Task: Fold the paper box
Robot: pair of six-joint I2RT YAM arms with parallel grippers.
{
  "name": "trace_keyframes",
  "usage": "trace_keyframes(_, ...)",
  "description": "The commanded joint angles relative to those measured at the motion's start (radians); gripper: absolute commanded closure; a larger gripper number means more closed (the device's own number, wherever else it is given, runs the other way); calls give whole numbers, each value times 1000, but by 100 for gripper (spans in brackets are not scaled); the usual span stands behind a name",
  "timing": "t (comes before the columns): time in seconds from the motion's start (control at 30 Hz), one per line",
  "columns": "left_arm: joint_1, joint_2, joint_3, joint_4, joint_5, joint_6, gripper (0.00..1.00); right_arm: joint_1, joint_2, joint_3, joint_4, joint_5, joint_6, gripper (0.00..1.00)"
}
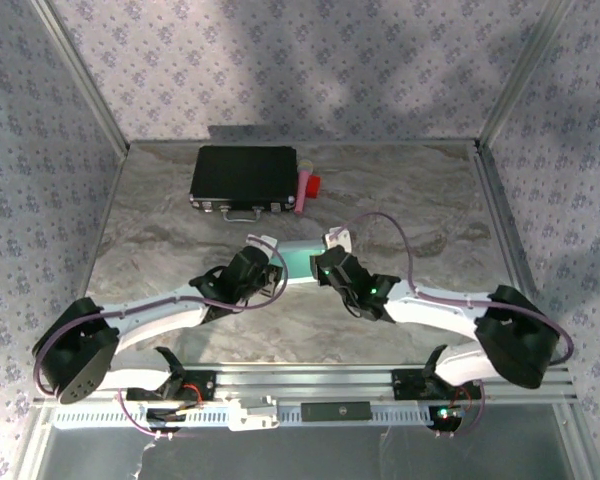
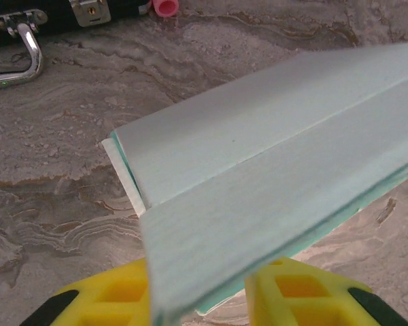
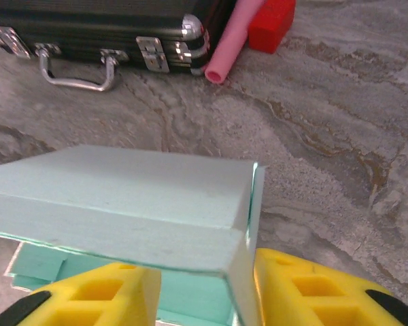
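Top external, L claw (image 1: pixel 264 243) & R claw (image 1: pixel 336 240) astride paper box (image 1: pixel 301 263) ends, can't tell if gripping

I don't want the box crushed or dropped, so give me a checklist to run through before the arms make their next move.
1. Paper box sits between both arms' fingers: ok.
2. Left fingers clamped on the card: not ok.
3. Right fingers clamped on the card: not ok, a gap shows beside the box wall.
4. Black case, pink tube and red block apart from the box: ok.
5. Box ends closed: cannot tell.
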Motion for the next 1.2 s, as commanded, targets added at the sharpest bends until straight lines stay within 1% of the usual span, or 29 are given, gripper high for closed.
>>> trace_keyframes(0.0,-8,-27,23,-24,-17,-5,67,4,-61,-5,-100,-34,38,54)
trace_keyframes(0.07,-10,-26,27,-27,-11,-6,64,4,-93,-7,-129,-52,56,52)
trace_keyframes(0.23,-19,-43,35,-45,10,-33,56,4,-185,-29,-158,-101,96,51)
trace_keyframes(0.33,-23,-64,41,-72,10,-53,54,4,-230,-24,-178,-119,112,51)
trace_keyframes(0.5,-24,-86,43,-94,17,-65,49,-7,-262,34,-231,-130,148,52)
trace_keyframes(0.57,-24,-88,43,-96,16,-63,49,-17,-257,66,-244,-136,156,54)
trace_keyframes(0.73,-24,-73,48,-98,12,-58,49,-53,-217,159,-259,-175,173,57)
trace_keyframes(0.83,-24,-53,41,-91,17,-65,48,-58,-178,218,-276,-178,179,58)
trace_keyframes(1.0,-24,-31,24,-80,12,-85,47,-57,-66,314,-305,-186,196,62)
trace_keyframes(1.1,-24,-39,26,-103,10,-93,44,-55,15,372,-320,-188,208,65)
trace_keyframes(1.17,-26,-58,26,-123,14,-97,41,-50,52,395,-316,-191,213,66)
